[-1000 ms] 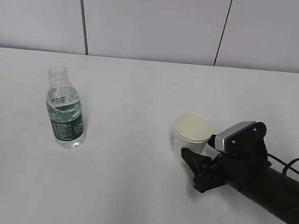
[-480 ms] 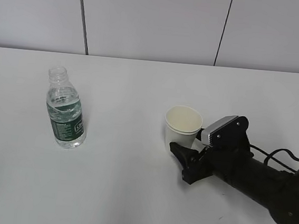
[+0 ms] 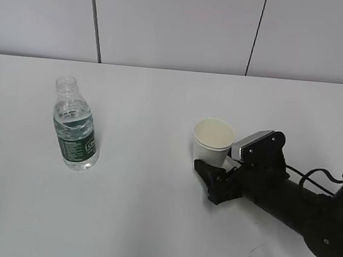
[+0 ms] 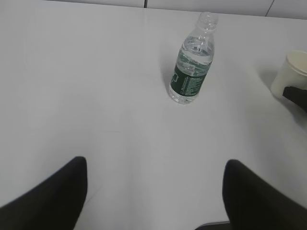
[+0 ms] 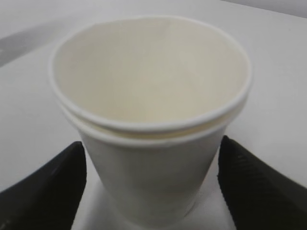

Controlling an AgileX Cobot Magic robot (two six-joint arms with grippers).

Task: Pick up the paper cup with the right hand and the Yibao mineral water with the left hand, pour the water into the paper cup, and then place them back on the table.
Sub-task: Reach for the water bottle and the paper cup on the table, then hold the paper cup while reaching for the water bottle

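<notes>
White table (image 3: 150, 223), right hand (image 3: 286, 197) low, tool (image 5: 151, 191) straddling paper cup (image 3: 213, 141)

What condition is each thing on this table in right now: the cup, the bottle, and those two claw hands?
paper cup: upright on the table, looks empty, between the right claw's fingers.
Yibao mineral water: upright, capless, partly full, untouched.
right hand: jaws open around the cup, no grip visible.
left hand: jaws open, holding nothing, well short of the bottle.
</notes>
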